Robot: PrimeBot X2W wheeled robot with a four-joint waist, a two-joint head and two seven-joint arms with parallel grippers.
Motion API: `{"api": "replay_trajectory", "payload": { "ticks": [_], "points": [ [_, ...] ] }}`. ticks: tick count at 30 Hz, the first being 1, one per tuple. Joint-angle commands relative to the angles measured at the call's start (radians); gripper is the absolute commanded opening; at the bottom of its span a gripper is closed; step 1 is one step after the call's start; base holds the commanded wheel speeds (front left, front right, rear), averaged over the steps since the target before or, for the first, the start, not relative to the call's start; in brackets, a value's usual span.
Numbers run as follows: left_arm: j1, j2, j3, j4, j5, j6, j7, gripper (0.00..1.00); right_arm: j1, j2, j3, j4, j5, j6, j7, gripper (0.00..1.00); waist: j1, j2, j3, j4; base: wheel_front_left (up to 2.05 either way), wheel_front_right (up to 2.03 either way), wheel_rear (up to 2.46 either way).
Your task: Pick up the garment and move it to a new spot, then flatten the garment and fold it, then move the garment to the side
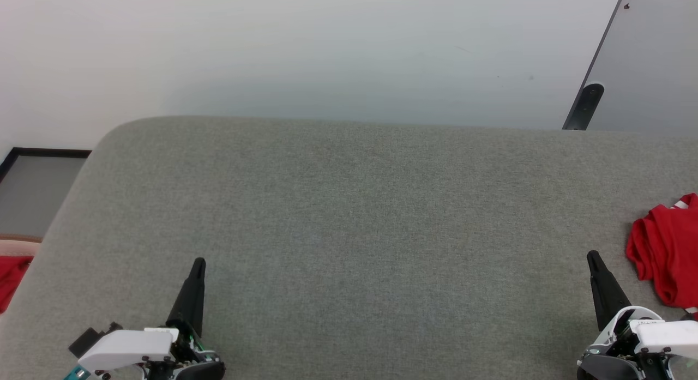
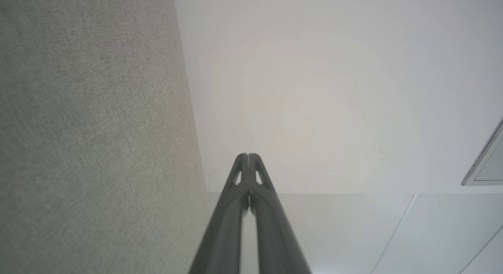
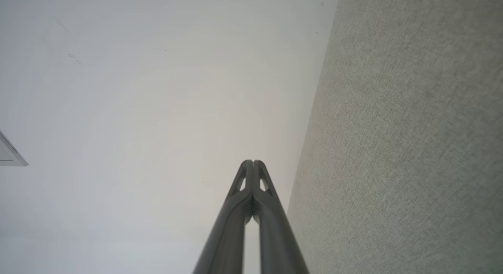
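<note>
Just outboard of the right gripper point(image 1: 593, 257), on its right side and about level with the fingertips, the garment point(image 1: 666, 249) lies in a folded red bundle on the grey table point(image 1: 354, 205). It is near the fingers but apart from them, with a sliver of white trim at its top, and the picture's edge cuts it off. From the left gripper point(image 1: 199, 263) it is well apart, across the whole width of bare fabric between the two grippers. Both grippers are raised over the near part of the table, fingers pointing away from the robot.

The head view gives this layout, along with a red cloth point(image 1: 11, 279) outboard of the left gripper, past the table's edge. The wrist views give the close detail. In the left wrist view the left gripper point(image 2: 248, 156) has its two dark tips pressed together with nothing between them, and the table point(image 2: 90, 128) runs along one side. The right wrist view gives the same for the right gripper point(image 3: 253, 162) – tips clenched on nothing, the table point(image 3: 412, 148) beside it and a pale surface beyond.
</note>
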Motion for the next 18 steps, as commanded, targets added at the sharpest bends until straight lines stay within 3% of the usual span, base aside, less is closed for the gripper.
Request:
{"api": "replay_trajectory", "payload": {
  "ticks": [1, 18],
  "points": [
    [-0.01, 0.001, 0.003, 0.002, -0.002, -0.005, 0.003, 0.0, -0.002, 0.003, 0.001, 0.001, 0.005, 0.0, 0.0, 0.0, 0.0, 0.0, 0.0, 0.0, 0.0, 0.0, 0.0],
    [-0.01, 0.001, 0.003, 0.001, -0.002, -0.005, 0.003, 0.0, -0.002, 0.003, 0.001, 0.001, 0.005, 0.0, 0.0, 0.0, 0.0, 0.0, 0.0, 0.0, 0.0, 0.0, 0.0]
  ]
}}
